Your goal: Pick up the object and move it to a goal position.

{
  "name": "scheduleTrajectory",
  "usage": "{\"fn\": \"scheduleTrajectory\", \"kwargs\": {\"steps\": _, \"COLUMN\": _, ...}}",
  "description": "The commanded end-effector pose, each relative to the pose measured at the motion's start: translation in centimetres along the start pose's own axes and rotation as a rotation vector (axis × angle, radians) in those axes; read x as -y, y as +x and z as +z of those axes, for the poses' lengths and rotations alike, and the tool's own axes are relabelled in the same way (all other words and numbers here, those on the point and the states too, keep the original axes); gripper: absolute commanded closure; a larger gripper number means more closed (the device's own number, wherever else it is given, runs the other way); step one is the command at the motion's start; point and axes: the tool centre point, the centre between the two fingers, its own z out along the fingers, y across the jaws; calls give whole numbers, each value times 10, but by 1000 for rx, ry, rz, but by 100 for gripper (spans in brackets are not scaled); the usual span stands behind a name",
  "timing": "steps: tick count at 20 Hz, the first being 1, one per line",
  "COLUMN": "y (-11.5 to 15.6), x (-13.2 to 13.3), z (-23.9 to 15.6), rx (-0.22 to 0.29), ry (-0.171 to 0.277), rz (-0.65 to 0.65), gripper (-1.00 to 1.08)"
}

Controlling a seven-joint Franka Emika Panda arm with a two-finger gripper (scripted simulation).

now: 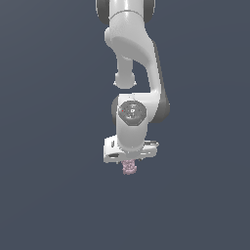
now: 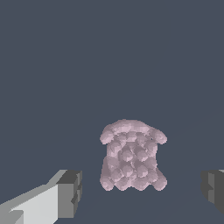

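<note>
Two finger pads [image 2: 70,192] stood well apart in the wrist view, one on each side of the object [image 2: 131,156], and neither touched it. The end effector [image 2: 142,190] was therefore spread wide, with clear gaps between the pads and the pink lump. In the exterior view the object [image 1: 129,167] appeared in the lower centre of the frame, just beneath the white end effector [image 1: 129,158], partly hidden by it. Whether the lump rested on the counter [image 1: 49,205] or hung slightly above could not be told, since the dark surface showed no shadow or edge.

Risks, as judged from this position:

1. Uneven closure. The lump sat nearer the pad at the lower left of the wrist frame than the one at the lower right edge. The nearer pad would probably strike first and push or rotate the object before the far pad arrived.
2. Poor seating. The bumpy surface offered small contact points, so a shallow pinch could slip during lifting.
3. Insufficient depth. If the fingers closed too high, they might catch only the flared top of the lump and lose it in transit toward the goal.
</note>
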Motion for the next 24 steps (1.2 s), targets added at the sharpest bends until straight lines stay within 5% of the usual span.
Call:
{"fn": "scheduleTrajectory", "kwargs": {"steps": 1, "y": 0, "x": 0, "z": 0, "rx": 0, "ry": 0, "rz": 0, "gripper": -92}}
{"fn": "scheduleTrajectory", "kwargs": {"steps": 19, "y": 1, "x": 0, "z": 51, "rx": 0, "ry": 0, "rz": -2, "gripper": -92}}
{"fn": "scheduleTrajectory", "kwargs": {"steps": 20, "y": 1, "x": 0, "z": 51, "rx": 0, "ry": 0, "rz": -2, "gripper": 108}}
{"fn": "scheduleTrajectory", "kwargs": {"steps": 24, "y": 1, "x": 0, "z": 51, "rx": 0, "ry": 0, "rz": -2, "gripper": 108}}
